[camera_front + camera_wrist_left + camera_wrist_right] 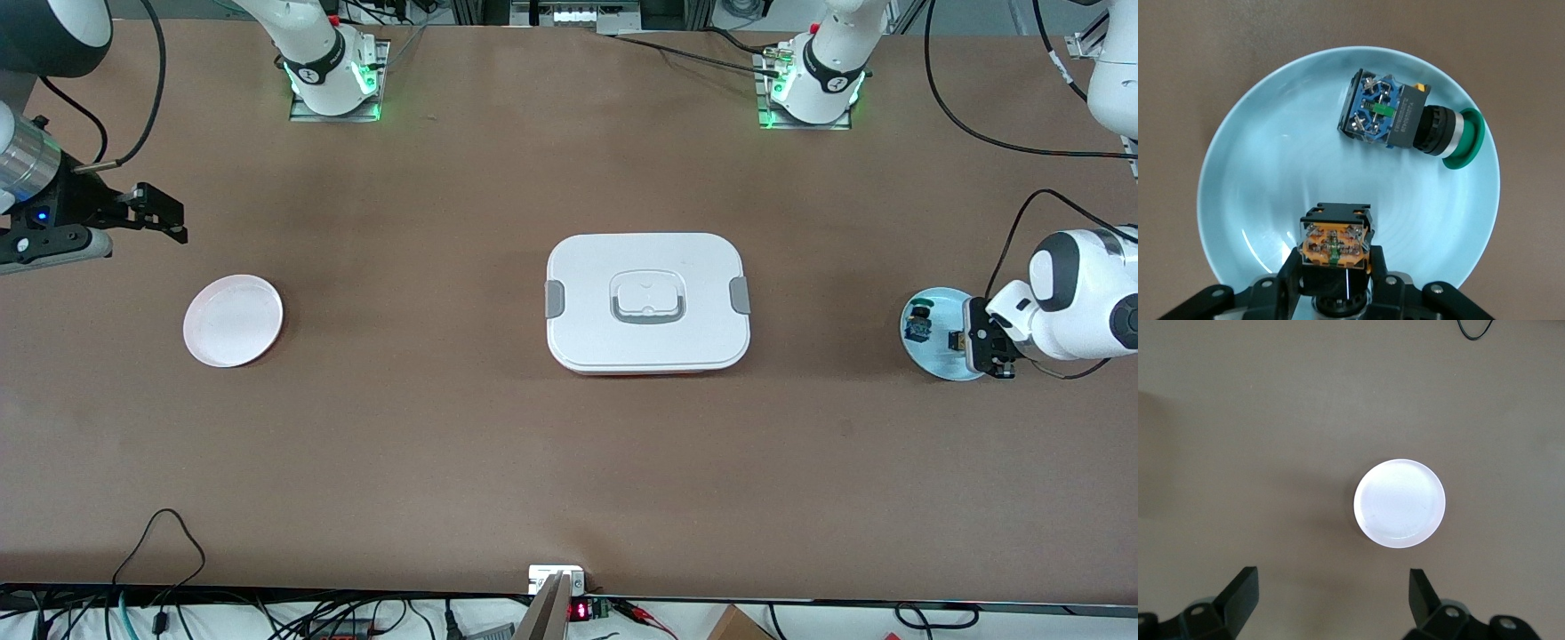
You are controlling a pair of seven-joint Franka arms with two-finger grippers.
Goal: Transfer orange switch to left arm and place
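Nearest the front camera of the things on the table [498, 444] is the box [647, 302], white and lidded with grey side latches, sitting mid-table between a pale pink plate [233, 320] toward the right arm's end and a light blue plate [933, 351] toward the left arm's end. On that blue plate sits the orange switch [1335, 240], and the left pincer [1335, 273] is pressed together on its black body, one finger on each flank, with the orange terminal face pointing up at the wrist camera. I judge the switch to be light, rigid moulded plastic with small metal screw terminals: it should not deform under the grip, but its smooth sides could slip or twist if held only by an edge, so the flat black flanks below the orange block look the safest hold, leaving the other end free for a handover. Beside it on the same plate, apart from it, lies a blue and green switch [1395, 115] with a green round head. A line of small print runs along that blue body, too fine to read; no brand or label is legible elsewhere. The right pincer [160, 215] hangs spread wide above the table near the pink plate, holding nothing, its arm waiting.
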